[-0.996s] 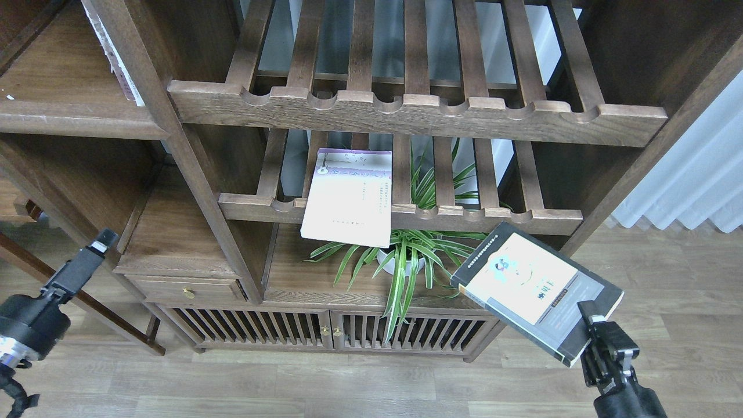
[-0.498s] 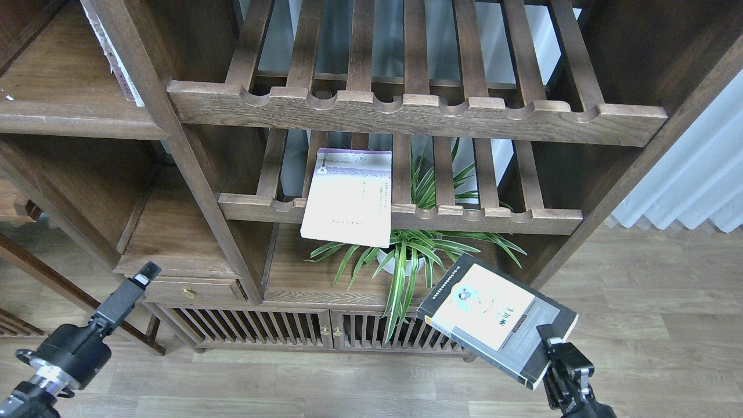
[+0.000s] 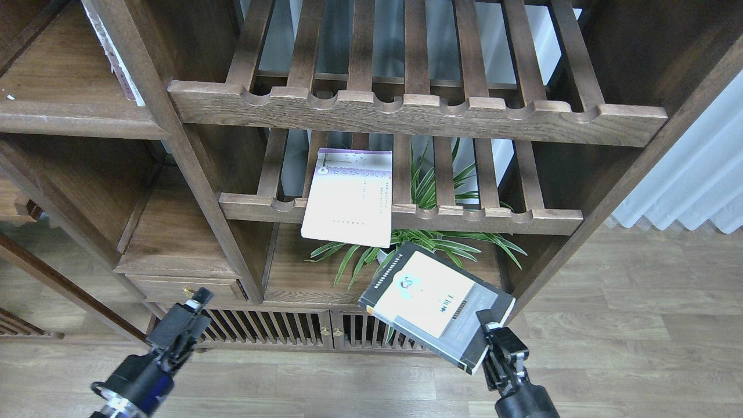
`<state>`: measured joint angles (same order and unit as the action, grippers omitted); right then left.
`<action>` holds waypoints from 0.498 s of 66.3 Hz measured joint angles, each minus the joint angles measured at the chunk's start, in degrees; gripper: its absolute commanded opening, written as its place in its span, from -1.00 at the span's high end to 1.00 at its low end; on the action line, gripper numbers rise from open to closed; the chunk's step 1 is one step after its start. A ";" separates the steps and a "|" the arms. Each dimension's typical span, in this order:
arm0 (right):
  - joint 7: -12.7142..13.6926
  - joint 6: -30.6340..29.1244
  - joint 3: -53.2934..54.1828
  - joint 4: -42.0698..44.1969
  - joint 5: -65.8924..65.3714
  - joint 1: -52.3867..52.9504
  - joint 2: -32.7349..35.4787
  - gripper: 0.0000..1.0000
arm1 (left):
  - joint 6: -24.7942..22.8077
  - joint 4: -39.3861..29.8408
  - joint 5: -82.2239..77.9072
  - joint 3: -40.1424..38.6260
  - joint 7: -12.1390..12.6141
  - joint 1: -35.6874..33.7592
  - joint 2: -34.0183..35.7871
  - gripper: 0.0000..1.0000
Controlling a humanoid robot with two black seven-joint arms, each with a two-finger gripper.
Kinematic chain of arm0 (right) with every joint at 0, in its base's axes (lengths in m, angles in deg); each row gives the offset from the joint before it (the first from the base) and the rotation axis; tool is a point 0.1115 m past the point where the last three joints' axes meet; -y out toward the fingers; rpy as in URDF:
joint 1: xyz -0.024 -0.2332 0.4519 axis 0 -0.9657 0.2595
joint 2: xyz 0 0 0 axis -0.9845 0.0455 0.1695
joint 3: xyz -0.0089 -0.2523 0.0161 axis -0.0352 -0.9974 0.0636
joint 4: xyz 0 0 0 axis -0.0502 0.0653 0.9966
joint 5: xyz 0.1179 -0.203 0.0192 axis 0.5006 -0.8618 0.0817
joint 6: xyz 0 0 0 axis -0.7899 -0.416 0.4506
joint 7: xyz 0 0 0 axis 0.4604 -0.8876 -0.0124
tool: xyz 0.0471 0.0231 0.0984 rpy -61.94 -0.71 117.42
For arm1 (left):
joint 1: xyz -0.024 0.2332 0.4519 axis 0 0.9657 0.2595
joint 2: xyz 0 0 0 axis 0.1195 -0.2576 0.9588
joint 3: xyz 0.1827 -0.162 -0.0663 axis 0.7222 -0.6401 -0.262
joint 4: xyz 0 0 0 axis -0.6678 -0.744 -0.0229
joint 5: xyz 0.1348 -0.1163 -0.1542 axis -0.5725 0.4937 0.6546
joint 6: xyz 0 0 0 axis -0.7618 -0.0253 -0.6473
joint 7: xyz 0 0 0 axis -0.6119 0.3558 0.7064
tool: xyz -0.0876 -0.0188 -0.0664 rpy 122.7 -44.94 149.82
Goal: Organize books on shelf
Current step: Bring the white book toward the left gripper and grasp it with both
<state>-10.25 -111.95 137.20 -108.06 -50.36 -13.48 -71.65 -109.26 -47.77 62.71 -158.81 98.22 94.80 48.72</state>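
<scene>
My right gripper [image 3: 486, 323] is shut on the lower right corner of the black-grey book with a white front panel [image 3: 432, 299]. It holds the book tilted in the air in front of the bookcase's lower bay. The pale lavender-white book [image 3: 350, 197] lies on the lower slatted rack and overhangs its front rail. A thin book seen edge-on, white pages with a reddish cover [image 3: 119, 64], leans against the upright on the flat dark-brown shelf [image 3: 69, 113] at the upper left. My left gripper [image 3: 197, 299] is low at the left, in front of the drawer, dark and end-on.
A spider plant in a white pot [image 3: 426, 244] stands on the board under the lower rack, behind the held book. A cabinet with slatted doors [image 3: 278, 331] and a small drawer [image 3: 186, 286] sit below. White curtain [image 3: 696, 174] at the right; wooden floor below.
My right gripper has carried the black-grey book left, in front of the plant. My left arm has moved right and down, from the far left edge to in front of the drawer.
</scene>
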 measured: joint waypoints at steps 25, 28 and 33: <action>0.95 0.00 -5.22 3.86 -2.72 3.29 -6.36 0.93 | 0.00 0.12 0.06 6.51 -1.50 1.41 -5.36 -1.00; 0.99 0.00 -5.28 4.24 -3.39 3.57 -6.60 0.93 | 0.00 0.19 0.03 7.21 -1.72 1.42 -5.37 -1.00; 1.02 0.00 -5.39 4.78 -4.15 3.89 -6.72 0.93 | 0.00 0.39 -0.07 8.76 -2.33 1.43 -5.38 -1.00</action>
<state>-9.22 -111.95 131.81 -103.28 -54.51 -9.59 -78.37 -109.26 -47.38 62.64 -150.05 95.89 96.23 43.34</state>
